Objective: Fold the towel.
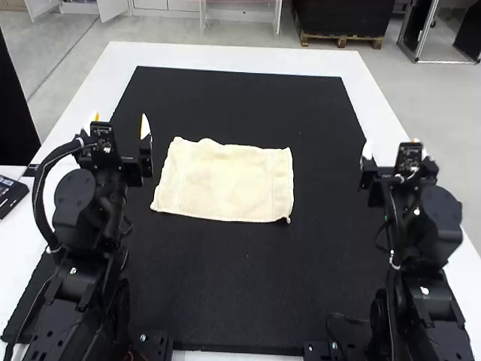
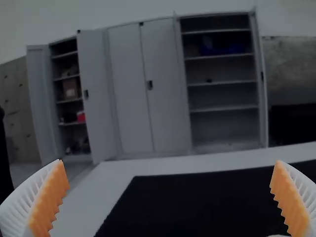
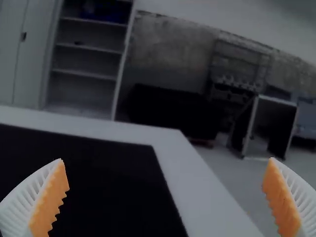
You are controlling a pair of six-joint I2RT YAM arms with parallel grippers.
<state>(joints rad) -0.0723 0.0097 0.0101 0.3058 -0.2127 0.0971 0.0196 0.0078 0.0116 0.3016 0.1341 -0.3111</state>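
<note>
The cream towel (image 1: 225, 182) lies flat on the black mat as a wide rectangle, slightly wavy along its far edge; whether it is layered I cannot tell. My left gripper (image 1: 120, 126) stands open to the left of the towel, not touching it. Over at the mat's right side, my right gripper (image 1: 393, 154) is open too, well apart from the towel. In the left wrist view the left gripper (image 2: 170, 200) has its ribbed fingers wide apart with nothing between them. The right wrist view gives the same for the right gripper (image 3: 165, 197).
A black mat (image 1: 248, 286) covers most of the white table (image 1: 240, 57), whose border runs around it. A dark flat object (image 1: 10, 194) lies at the table's left edge, outside the left arm.
</note>
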